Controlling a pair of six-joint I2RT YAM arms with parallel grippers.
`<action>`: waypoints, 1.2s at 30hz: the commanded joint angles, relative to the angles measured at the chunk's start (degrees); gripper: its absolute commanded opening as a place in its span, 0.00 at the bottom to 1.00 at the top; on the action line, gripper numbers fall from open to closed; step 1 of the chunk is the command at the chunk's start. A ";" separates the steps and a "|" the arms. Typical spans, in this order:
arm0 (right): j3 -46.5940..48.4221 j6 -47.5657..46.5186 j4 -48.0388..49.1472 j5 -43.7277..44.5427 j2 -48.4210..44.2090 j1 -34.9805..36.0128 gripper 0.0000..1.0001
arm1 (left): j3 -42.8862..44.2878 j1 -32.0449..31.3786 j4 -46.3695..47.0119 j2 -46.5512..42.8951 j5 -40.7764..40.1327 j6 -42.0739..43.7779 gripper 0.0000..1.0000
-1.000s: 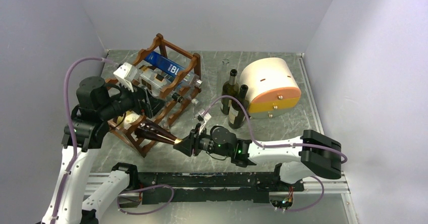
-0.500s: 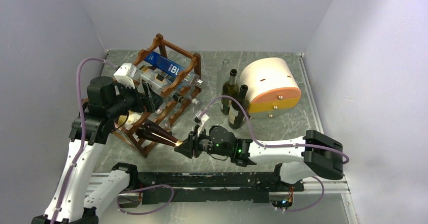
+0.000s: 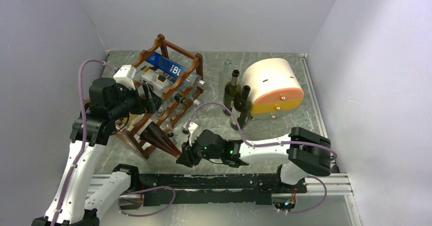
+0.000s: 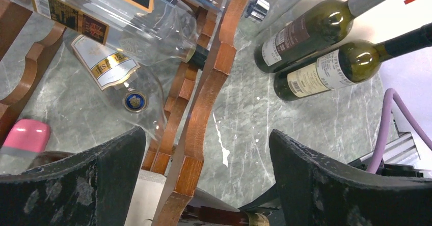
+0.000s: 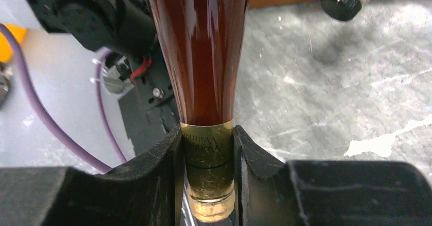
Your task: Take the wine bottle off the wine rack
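Note:
The reddish-brown wine rack stands tilted at the left of the table. A dark brown wine bottle sticks out of its lowest tier, neck pointing to the near edge. My right gripper is shut on the bottle's gold-foiled neck; in the right wrist view the bottle runs up from the gripper, and both pads press the foil. My left gripper is open over the rack. In the left wrist view the gripper straddles a wavy rail without touching it.
The rack also holds clear bottles and a blue box. Two green bottles stand right of the rack, in front of a cream-and-orange drum box. A black-capped bottle end pokes out near the held bottle.
My right gripper has moved down with the bottle neck; more of the bottle shows outside the rack. My left arm shifted onto the rack, then held.

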 commanded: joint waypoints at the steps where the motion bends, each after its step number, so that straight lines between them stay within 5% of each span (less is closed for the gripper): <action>1: 0.21 -3.20 -8.17 5.08 0.90 -0.55 0.00 | -0.28 0.26 -0.67 0.42 -3.15 -0.48 0.93; 10: 0.84 -9.94 -12.89 14.16 -0.37 -0.54 0.00 | -2.15 0.20 0.37 0.39 -3.70 -1.00 0.88; 18: 0.65 -14.89 -4.29 16.83 4.02 -0.59 0.00 | -2.41 0.22 0.88 0.69 -4.09 -0.99 0.87; 29: -4.24 -9.50 -2.76 17.07 5.19 -0.43 0.00 | 0.31 0.24 -1.74 0.51 -4.47 1.02 0.92; 36: 3.38 -7.87 -8.62 16.46 9.93 0.46 0.00 | -1.03 0.26 0.74 0.81 -2.08 -0.06 0.90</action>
